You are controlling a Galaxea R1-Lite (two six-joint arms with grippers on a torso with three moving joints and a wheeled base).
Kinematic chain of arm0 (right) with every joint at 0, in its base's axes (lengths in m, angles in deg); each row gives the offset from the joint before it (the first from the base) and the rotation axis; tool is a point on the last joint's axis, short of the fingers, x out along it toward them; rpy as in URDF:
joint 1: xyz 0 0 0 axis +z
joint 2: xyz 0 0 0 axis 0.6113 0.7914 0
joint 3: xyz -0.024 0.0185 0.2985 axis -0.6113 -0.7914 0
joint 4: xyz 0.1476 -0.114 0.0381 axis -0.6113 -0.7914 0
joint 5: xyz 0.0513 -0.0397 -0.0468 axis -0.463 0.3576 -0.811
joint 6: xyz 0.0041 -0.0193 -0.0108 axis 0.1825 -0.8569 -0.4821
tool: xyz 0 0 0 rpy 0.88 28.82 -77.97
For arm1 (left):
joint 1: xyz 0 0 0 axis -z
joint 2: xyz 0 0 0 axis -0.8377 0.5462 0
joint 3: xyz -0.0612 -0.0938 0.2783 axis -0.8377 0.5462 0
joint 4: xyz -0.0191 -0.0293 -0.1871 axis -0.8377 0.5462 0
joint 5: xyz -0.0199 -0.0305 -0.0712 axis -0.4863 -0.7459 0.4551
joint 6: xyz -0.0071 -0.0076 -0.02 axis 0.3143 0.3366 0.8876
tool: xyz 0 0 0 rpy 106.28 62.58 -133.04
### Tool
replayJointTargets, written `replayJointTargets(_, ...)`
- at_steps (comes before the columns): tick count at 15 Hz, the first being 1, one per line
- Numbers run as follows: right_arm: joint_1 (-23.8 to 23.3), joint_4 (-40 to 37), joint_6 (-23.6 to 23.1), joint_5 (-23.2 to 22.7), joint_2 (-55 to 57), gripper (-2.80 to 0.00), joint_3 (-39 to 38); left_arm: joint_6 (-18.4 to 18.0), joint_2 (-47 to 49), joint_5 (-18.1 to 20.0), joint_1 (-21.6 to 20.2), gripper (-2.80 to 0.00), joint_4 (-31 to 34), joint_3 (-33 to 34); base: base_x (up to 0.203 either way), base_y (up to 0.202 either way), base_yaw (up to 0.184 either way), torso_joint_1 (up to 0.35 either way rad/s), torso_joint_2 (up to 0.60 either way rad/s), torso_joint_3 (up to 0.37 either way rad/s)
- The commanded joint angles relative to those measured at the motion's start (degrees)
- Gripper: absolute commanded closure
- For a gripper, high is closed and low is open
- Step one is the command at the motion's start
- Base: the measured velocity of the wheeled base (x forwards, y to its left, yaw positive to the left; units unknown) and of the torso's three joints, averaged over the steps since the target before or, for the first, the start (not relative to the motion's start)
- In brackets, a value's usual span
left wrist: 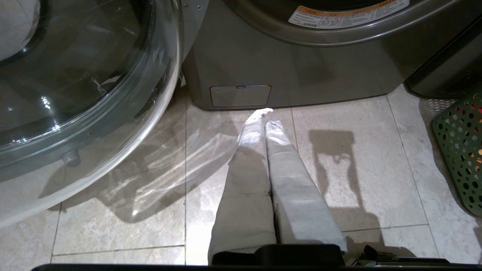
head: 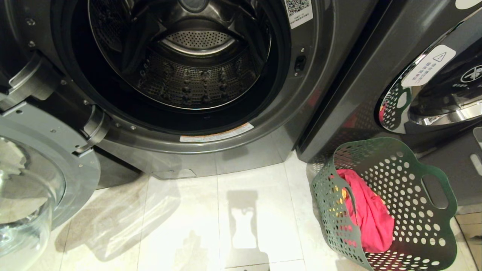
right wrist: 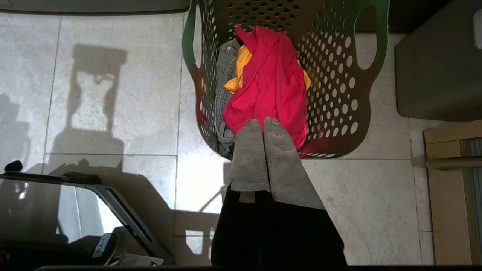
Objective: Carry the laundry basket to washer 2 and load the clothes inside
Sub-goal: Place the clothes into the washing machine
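Note:
A dark grey front-loading washer (head: pixel 233 139) stands before me with its steel drum (head: pixel 188 75) bare and its glass door (head: pixel 22 188) swung open to the left; no number label shows. The green perforated laundry basket (head: pixel 410 177) sits on the floor to its right. In it lie the clothes: a pink-red garment (right wrist: pixel 271 82) on top, a yellow one (right wrist: pixel 241 64) and grey denim (right wrist: pixel 225 71). My right gripper (right wrist: pixel 262 122) is shut and empty above the basket's near rim. My left gripper (left wrist: pixel 265 116) is shut and empty over the tiles before the washer's base.
A second dark washer (head: pixel 433 94) with a closed chrome-ringed door stands right behind the basket. The open door's glass (left wrist: pixel 75 94) juts out over the floor on the left. My own base (right wrist: pixel 75 210) and a wooden frame (right wrist: pixel 452 188) flank the basket.

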Motion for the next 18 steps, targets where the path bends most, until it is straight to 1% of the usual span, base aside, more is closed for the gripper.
replayJointTargets(1,0.08,0.54,-0.03,0.06,-0.09,0.0,-0.22,-0.05,0.02,-0.02,-0.02,0.0,-0.06,2.29,0.0,0.0,0.0,0.0,0.0,0.0)
replayJointTargets(16,0.0,0.68,0.05,-0.03,-0.09,0.0,-0.27,-0.05,0.02,-0.02,-0.02,0.0,-0.13,2.29,0.0,0.0,0.0,0.0,0.0,0.0)
replayJointTargets(17,0.01,0.78,-0.81,0.03,-0.09,0.0,-0.23,-0.12,0.02,-0.02,-0.02,0.0,-0.15,2.29,0.0,0.0,0.0,0.0,0.0,0.0)
replayJointTargets(18,0.01,1.24,-3.57,0.18,-0.04,0.0,0.53,-0.13,0.02,-0.02,-0.02,0.0,-0.06,2.29,0.0,0.0,0.0,0.0,0.0,0.0)
